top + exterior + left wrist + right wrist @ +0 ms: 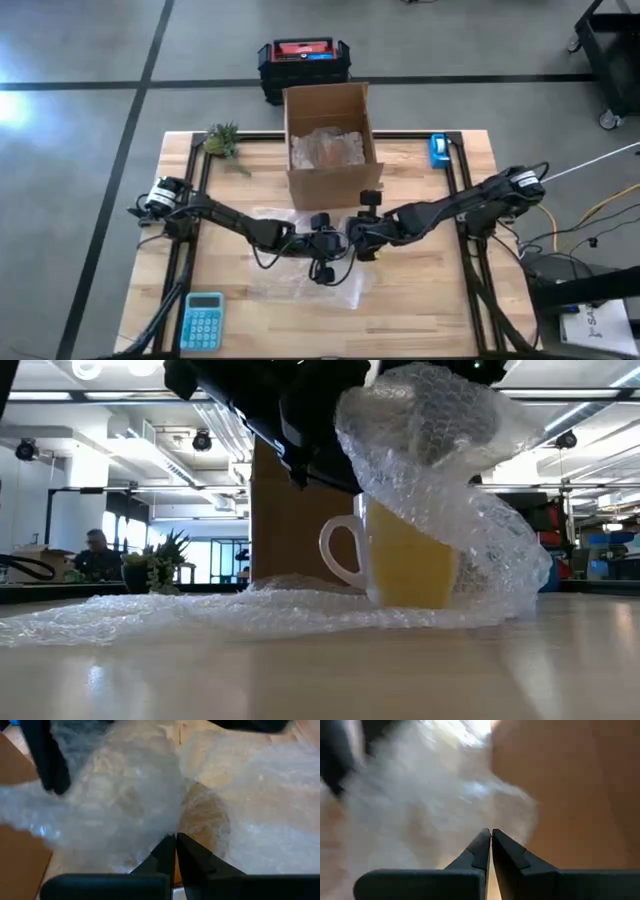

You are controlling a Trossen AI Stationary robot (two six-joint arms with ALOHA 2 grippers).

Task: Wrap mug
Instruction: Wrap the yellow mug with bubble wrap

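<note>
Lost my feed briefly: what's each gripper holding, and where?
Both the left gripper and right gripper pinch the bubble wrap by its lifted edge over the mug.

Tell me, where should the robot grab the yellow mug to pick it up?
Probably by its white handle. The mug stands upright on the table, and bubble wrap drapes over its top and far side, so the rim is covered. The handle loop sticks out bare on the open side; come in from there.

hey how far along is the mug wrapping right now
Partly done. Bubble wrap is already draped over the top and one side of the yellow mug. Both grippers, left and right, are pinching wrap. The handle side is still bare, and much wrap lies flat.
</note>
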